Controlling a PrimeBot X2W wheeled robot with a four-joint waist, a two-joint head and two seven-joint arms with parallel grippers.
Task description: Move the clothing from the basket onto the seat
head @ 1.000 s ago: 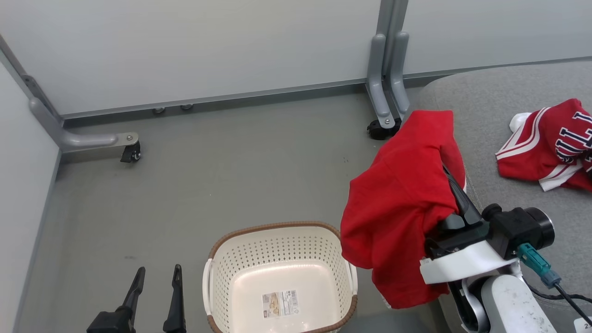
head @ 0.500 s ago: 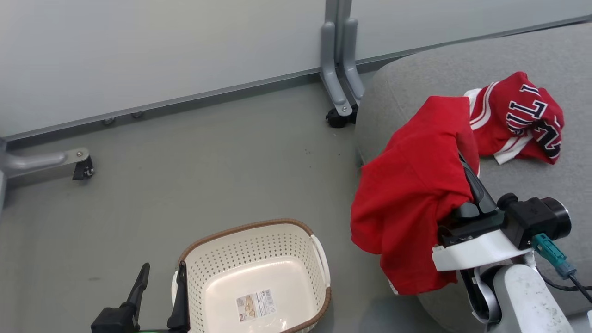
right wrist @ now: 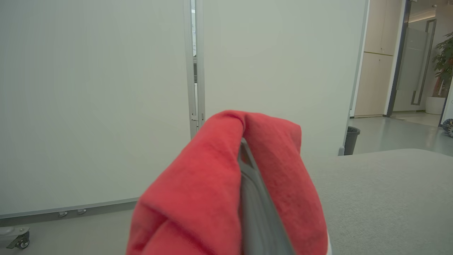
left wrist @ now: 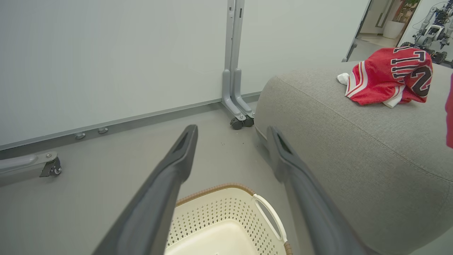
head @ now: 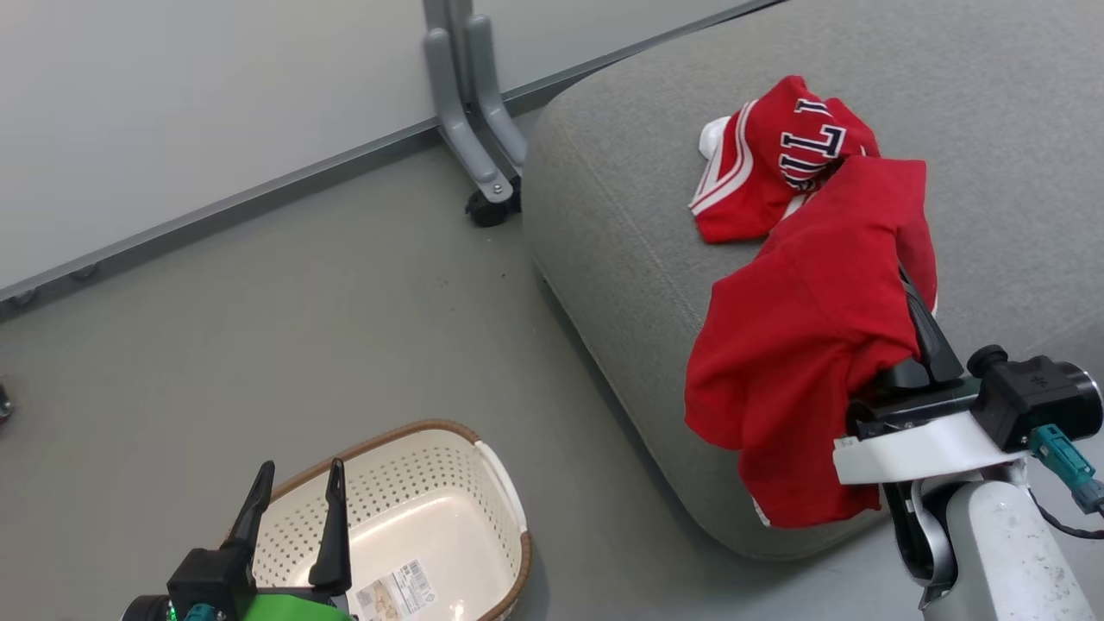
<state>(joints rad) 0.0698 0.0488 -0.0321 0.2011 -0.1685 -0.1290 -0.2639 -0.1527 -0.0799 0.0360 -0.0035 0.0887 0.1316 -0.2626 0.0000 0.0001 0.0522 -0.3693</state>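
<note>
**Over the seat's (head: 604, 216) near edge, a plain red shirt (head: 802, 345) hangs from closed fingers**

At 4 o'clock in the head view, the right fingers (head: 927, 341) are clamped shut on the plain red shirt. The cloth drapes over them and hangs down past the seat's rounded side. Whether its lower hem touches the upholstery cannot be told. In the right wrist view the fabric folds over both sides of the one dark finger that is visible.

The jersey (head: 776, 164) lies crumpled on top of the seat at 1 o'clock, with its white stripe trim and lettering facing up. The shirt's top fold overlaps it in the head view, so contact between the two cannot be judged.

The basket (head: 414, 466) sits on the grey floor (head: 345, 328) at 7 o'clock, apart from the seat, its label sticker (head: 397, 593) in plain sight on the inner bottom. The left fingers (head: 330, 526) are spread wide with nothing between them, above the basket's far rim.

A partition foot (head: 483, 172) with a castor stands at 11 o'clock, just beside the seat's far corner.
</note>
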